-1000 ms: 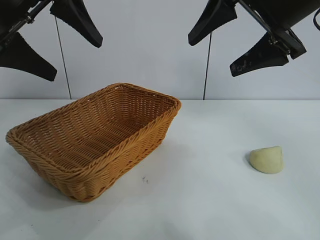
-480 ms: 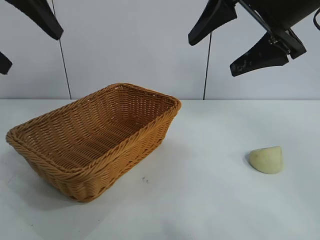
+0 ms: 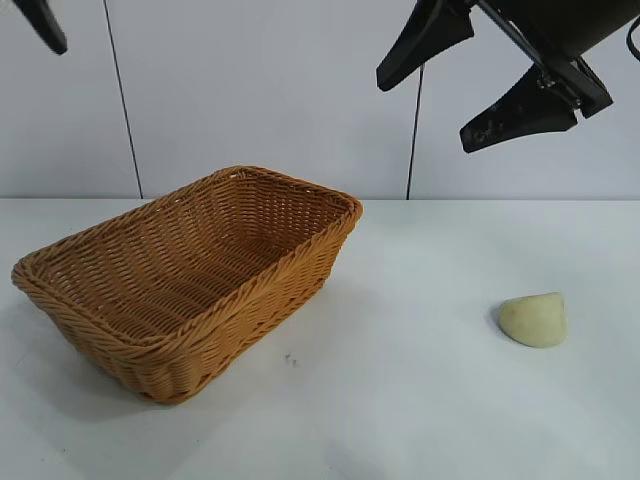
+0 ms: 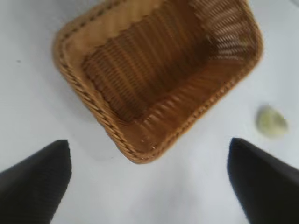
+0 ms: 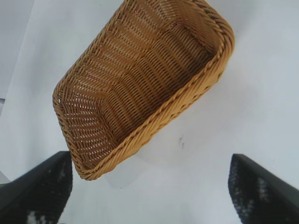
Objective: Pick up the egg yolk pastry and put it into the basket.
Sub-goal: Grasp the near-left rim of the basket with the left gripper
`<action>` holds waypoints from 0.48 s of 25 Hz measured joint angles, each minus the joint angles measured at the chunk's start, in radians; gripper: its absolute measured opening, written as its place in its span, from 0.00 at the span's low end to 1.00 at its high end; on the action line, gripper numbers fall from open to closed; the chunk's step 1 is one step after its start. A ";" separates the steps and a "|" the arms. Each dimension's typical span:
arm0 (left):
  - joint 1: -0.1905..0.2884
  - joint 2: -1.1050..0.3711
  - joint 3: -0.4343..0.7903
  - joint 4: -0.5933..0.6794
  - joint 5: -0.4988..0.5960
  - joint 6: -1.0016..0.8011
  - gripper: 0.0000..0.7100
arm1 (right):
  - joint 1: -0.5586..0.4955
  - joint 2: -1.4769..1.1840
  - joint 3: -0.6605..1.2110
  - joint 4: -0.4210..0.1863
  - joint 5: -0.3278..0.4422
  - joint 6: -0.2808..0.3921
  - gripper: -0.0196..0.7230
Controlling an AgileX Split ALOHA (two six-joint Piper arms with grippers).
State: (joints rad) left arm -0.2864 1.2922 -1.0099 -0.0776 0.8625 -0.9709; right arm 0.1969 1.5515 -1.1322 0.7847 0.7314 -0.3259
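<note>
The egg yolk pastry (image 3: 533, 320) lies on the white bench (image 3: 420, 400) toward its right edge, well apart from the empty basket (image 3: 150, 345) at the left, while my right end effector (image 3: 470, 75) and left end effector (image 4: 149, 184) both hang above, spread wide, holding nothing.

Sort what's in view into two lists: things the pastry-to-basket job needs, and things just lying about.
Needed for the job:
- egg yolk pastry, on the table right of the basket
- basket, nothing in it
- right gripper, open, high above the table
- left gripper, open, above the basket

Just there:
- table
- small dark speck by the basket
</note>
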 joint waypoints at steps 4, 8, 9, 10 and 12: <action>0.000 0.008 0.044 -0.002 -0.057 -0.013 0.98 | 0.000 0.000 0.000 0.000 0.003 0.000 0.87; 0.000 0.041 0.046 -0.007 -0.096 -0.015 0.98 | 0.000 0.000 0.000 0.000 0.009 0.000 0.87; 0.000 0.050 0.046 -0.014 -0.104 -0.015 0.98 | 0.000 0.000 0.000 0.000 0.011 0.000 0.87; 0.000 0.058 0.046 -0.024 -0.113 -0.016 0.98 | 0.000 0.000 0.000 -0.001 0.014 0.000 0.87; 0.000 0.083 0.046 -0.034 -0.142 -0.016 0.98 | 0.000 0.000 0.000 -0.001 0.017 0.000 0.87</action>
State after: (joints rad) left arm -0.2864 1.3755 -0.9636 -0.1116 0.7202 -0.9871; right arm 0.1969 1.5515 -1.1322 0.7838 0.7488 -0.3259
